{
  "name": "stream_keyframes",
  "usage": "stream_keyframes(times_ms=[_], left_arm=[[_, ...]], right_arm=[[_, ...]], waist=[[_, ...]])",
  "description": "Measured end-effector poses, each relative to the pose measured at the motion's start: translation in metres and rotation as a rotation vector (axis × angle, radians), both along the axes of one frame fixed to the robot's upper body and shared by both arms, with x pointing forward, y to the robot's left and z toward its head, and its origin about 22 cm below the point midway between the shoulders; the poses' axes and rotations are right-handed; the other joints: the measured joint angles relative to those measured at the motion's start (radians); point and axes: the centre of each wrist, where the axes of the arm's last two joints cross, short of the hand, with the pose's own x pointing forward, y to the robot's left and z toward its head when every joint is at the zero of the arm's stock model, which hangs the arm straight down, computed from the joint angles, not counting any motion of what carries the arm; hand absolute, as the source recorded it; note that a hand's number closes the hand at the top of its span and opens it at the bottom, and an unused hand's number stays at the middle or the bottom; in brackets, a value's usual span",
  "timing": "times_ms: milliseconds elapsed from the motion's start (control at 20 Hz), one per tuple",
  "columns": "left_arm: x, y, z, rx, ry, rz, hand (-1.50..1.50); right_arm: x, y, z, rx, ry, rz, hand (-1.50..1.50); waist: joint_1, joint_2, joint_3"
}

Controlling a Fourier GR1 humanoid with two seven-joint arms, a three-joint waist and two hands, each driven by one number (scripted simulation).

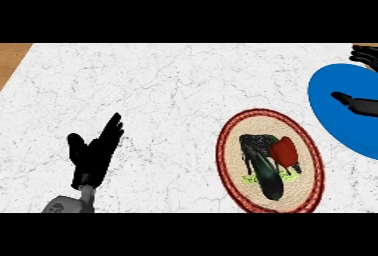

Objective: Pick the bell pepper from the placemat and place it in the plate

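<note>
The bell pepper (283, 150) lies unpicked on the placemat (230, 150); the right hand (359, 105), fingers apart over the plate (328, 112), must reach left; the left hand (92, 152) rests open.

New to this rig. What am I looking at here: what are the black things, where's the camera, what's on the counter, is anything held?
One picture, taken from the robot's head, looking steeply down at a white marbled counter. The black shapes are the robot's hands. The left robot hand shows at lower left on a grey forearm, fingers up and straight, resting and holding nothing. The right robot hand shows only partly at the right edge, over the blue plate; it holds nothing that can be seen. A round woven placemat with a red rim lies beside the plate. On it sit a red bell pepper and a dark, long vegetable. The pepper is not yet picked up.
</note>
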Motion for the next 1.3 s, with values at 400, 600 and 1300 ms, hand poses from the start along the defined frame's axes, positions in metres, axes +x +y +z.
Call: stream_keyframes(times_ms=[400, 600, 1300], left_arm=[[-0.004, 0.008, 0.0, -0.006, 0.023, 0.012, 0.0], [-0.006, 0.011, 0.002, -0.009, 0.032, 0.011, 0.0], [-0.016, 0.01, -0.008, -0.011, 0.011, 0.018, 0.0]], right_arm=[[-0.005, -0.029, 0.022, -0.232, 0.073, 0.11, -1.5], [-0.01, -0.025, 0.039, -0.45, 0.185, 0.202, -1.5], [-0.026, 0.067, 0.035, -0.785, 0.343, 0.244, -1.5]], waist=[[-0.012, -0.006, -0.001], [-0.017, -0.009, -0.002], [-0.024, -0.012, 0.001]])
